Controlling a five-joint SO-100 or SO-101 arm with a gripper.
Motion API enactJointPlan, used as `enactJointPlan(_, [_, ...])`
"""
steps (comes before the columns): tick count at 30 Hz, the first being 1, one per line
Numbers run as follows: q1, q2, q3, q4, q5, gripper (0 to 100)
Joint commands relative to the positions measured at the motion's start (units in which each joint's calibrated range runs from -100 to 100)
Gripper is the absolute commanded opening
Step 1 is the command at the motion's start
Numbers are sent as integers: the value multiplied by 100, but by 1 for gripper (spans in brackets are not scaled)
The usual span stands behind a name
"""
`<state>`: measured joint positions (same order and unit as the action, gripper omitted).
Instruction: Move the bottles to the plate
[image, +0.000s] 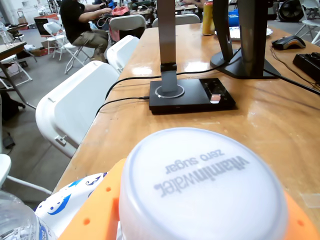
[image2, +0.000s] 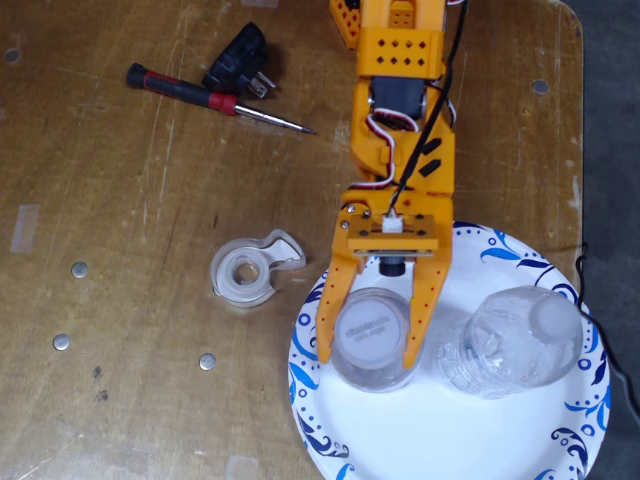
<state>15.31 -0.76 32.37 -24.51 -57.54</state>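
A clear bottle with a wide white printed cap (image2: 370, 326) stands upright on the left part of the blue-patterned white plate (image2: 450, 440). My orange gripper (image2: 368, 357) reaches level from the back to it, its fingers pressed against both sides of the bottle. In the wrist view the cap (image: 200, 185) fills the lower frame, with the gripper (image: 200, 222) flanking it and the plate rim (image: 65, 200) at lower left. A crinkled, blue-labelled bottle (image2: 512, 342) lies on the plate's right part, apart from my fingers; its edge (image: 15, 220) shows at the wrist view's bottom left corner.
A clear tape dispenser (image2: 245, 272) sits just left of the plate. A red-handled screwdriver (image2: 215, 100) and a black plug adapter (image2: 238, 62) lie at the back left. In the wrist view, a black lamp base (image: 192, 95) and white folding chairs (image: 75, 105) stand ahead.
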Motion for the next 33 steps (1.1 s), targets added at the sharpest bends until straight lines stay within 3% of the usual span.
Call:
enactJointPlan(1, [-27, -9, 204, -517, 21, 13])
enactJointPlan(8, [-27, -17, 727, -1561, 240, 13])
enactJointPlan(33, [-27, -9, 781, -1509, 235, 13])
